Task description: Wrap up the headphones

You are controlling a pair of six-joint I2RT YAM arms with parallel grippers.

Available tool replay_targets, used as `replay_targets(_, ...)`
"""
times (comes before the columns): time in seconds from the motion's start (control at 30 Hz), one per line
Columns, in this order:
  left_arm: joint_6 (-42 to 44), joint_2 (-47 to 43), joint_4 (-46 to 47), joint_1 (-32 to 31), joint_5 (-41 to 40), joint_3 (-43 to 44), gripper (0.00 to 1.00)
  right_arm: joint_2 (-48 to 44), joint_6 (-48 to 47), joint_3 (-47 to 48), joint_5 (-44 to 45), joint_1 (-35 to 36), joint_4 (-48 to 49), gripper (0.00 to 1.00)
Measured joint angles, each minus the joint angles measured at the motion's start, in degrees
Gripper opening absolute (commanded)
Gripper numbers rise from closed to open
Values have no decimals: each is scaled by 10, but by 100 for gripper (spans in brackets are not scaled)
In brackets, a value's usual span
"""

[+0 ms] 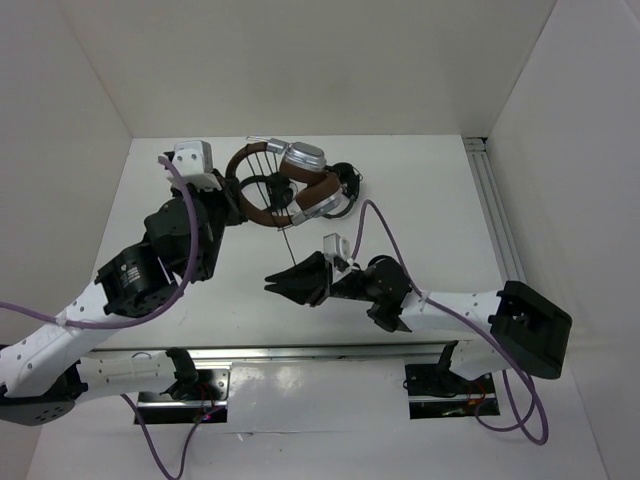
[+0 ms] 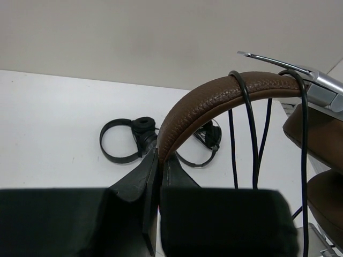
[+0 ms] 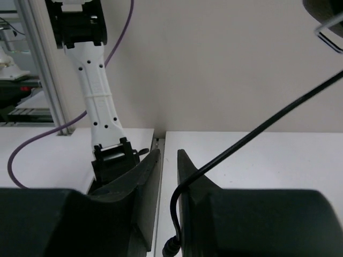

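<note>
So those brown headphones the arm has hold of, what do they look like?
The headphones have a brown, leather-looking headband, brown ear pads and shiny silver earcups. The left gripper is shut on the headband, holding them up. Their thin black cable loops over the headband several times and runs down to the right gripper; it isn't pinched there.

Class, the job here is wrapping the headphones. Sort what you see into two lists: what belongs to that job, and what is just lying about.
Belongs to the job:
brown-and-silver headphones; their black cable; left tool, clamped on the headband; right tool, open by the cable.

Lying about:
small black headphones; another small black pair, both on the table.
</note>
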Motion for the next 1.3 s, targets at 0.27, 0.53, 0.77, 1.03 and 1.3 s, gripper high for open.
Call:
replay_targets(0.27,-8,0,22,1,-47,-17,0,26,8,-1,-9,37,8,10)
replay_targets(0.53,-14,-1,25,0,-69,-21,0,62,7,22,-3,57,6,2)
replay_targets(0.77,-9,-1,36,0,-102,-67,0,61,-5,39,3,74,-10,0)
replay_targets(1.03,-1,3,35,0,-142,-134,0,58,-40,98,44,96,-132,0)
replay_targets(1.3,-29,-12,23,0,-131,-244,0,40,-65,110,117,98,-235,0)
